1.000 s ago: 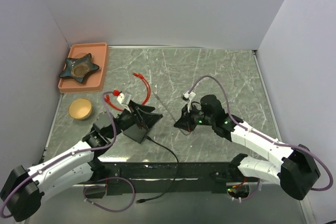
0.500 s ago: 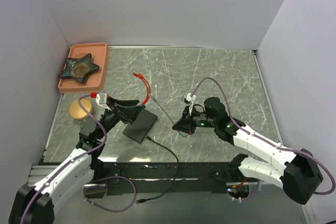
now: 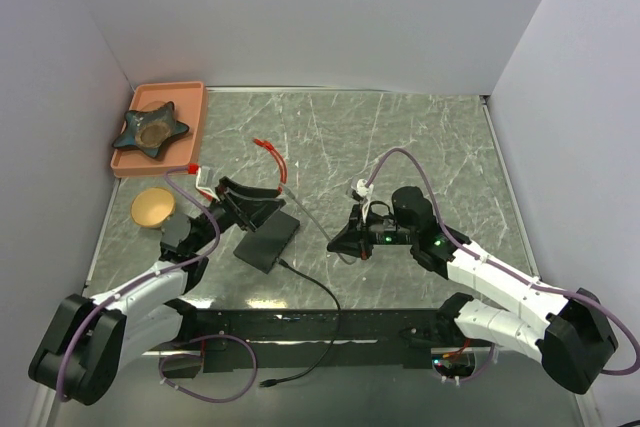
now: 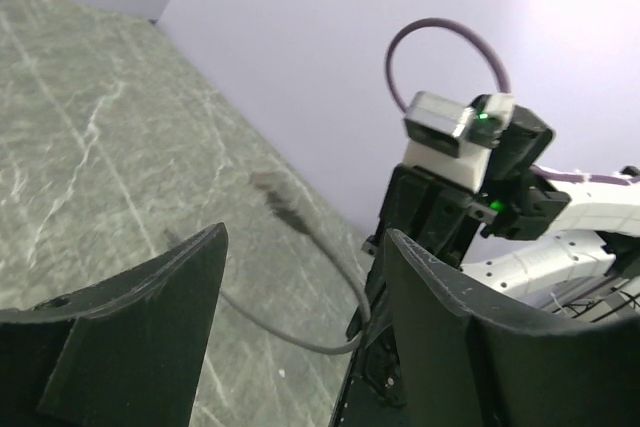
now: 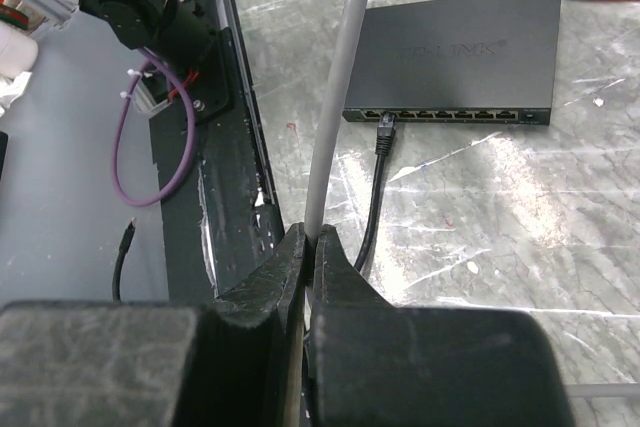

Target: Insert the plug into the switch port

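Note:
The switch (image 3: 268, 239) is a flat black box on the marble table; its row of ports (image 5: 450, 114) faces my right wrist camera. A black cable (image 5: 378, 187) sits in the second port from the left. My right gripper (image 3: 350, 239) is shut on a grey cable (image 5: 340, 97), to the right of the switch. The grey cable's plug (image 4: 278, 202) shows only as a blur in the left wrist view, hanging free above the table. My left gripper (image 3: 270, 202) stands open and empty high above the switch's far edge, its fingers (image 4: 140, 337) pointing toward the right arm (image 4: 450, 187).
An orange tray (image 3: 190, 137) with a dark star-shaped dish (image 3: 150, 129) sits at the back left. A round yellow bowl (image 3: 153, 207) lies near the left arm. A red cable (image 3: 272, 157) lies behind the switch. The black cable (image 3: 315, 292) trails over the front edge.
My left gripper has stayed high above the switch, drawn back to the left and turned to point right, its jaws narrowing a little. The right gripper has risen slightly, still holding the grey cable.

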Tool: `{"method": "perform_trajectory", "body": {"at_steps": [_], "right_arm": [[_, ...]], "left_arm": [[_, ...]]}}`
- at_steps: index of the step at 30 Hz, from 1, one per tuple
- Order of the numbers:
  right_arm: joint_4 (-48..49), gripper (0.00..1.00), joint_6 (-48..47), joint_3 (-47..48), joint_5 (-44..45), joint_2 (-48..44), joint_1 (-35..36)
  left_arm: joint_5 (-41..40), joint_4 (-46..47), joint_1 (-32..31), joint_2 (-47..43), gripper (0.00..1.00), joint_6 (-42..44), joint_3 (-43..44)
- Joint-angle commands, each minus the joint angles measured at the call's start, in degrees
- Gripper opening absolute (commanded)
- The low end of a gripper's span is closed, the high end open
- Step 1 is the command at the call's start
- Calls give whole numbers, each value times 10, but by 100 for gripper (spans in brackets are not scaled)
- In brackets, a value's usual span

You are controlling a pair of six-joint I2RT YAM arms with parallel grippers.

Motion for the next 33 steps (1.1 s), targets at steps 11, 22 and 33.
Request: {"method": "perform_trajectory", "body": {"at_steps": [11, 22, 33], "right_arm": [[24, 0, -7, -1, -9, -9, 8], [25, 0, -8, -6, -11, -16, 9], [10, 38, -4, 25, 10, -3, 9]], "left_arm": [[12, 132, 2, 66, 54, -44, 55], [16, 137, 2, 86, 14, -47, 76], [20, 115, -2, 52, 1, -34, 64]]}}
